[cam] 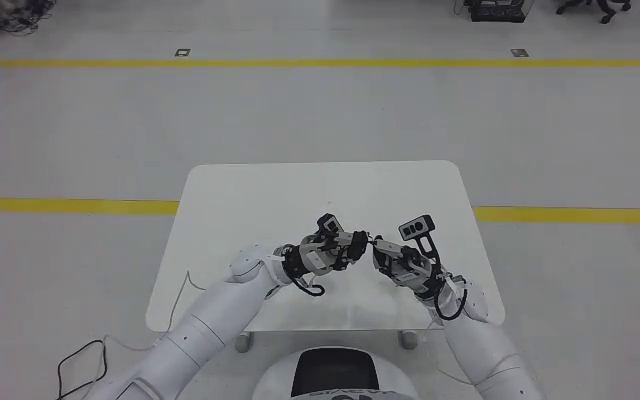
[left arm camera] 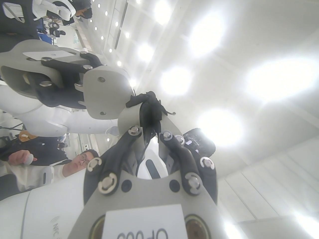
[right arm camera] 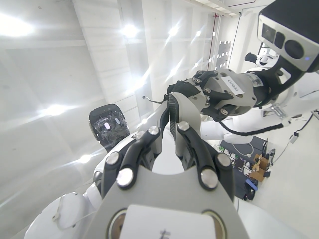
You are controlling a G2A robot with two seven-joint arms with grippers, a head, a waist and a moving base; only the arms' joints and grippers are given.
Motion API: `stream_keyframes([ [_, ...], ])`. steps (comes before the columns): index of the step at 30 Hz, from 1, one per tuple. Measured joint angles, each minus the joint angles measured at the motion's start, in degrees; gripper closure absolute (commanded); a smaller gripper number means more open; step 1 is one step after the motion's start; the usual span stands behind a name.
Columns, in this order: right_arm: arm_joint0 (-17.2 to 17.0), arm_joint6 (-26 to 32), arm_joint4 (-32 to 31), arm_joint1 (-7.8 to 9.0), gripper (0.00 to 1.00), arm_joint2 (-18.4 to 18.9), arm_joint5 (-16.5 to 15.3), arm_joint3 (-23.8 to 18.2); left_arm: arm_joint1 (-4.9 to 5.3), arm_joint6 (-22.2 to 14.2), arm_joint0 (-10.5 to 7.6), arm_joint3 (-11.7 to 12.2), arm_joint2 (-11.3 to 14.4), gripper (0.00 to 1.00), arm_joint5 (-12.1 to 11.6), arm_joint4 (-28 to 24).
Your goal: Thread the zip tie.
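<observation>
While the left gripper [left arm camera: 149, 119] and right gripper [right arm camera: 167, 108] meet above the table [cam: 250, 200], both pinched shut on the zip tie [right arm camera: 152, 101] between them, threading looks under way and next calls for feeding its tail through the head.

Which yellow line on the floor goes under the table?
The nearer yellow line; the table hides its middle. The farther line runs unbroken across the floor.

Black zip tie [left arm camera: 150, 108], pinched between the closed fingers [left arm camera: 128, 118] of the left gripper [left arm camera: 149, 125]; a thin tail is seen projecting from it. The right gripper [left arm camera: 134, 99] is also closed, pinching the zip tie between its fingers. Ceiling lights [left arm camera: 206, 35] are seen beyond the zip tie.
</observation>
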Motion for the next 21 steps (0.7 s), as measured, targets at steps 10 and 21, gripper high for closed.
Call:
stream_keyframes([
  [10,0.2,-0.2,-0.1,0.08,1.00,-0.1,0.3,0.8,0.00,0.0,0.00,0.0,0.0,1.00,0.0,0.0],
  [21,0.6,-0.4,-0.2,0.12,1.00,-0.4,0.5,1.7,0.00,0.0,0.00,0.0,0.0,1.00,0.0,0.0],
])
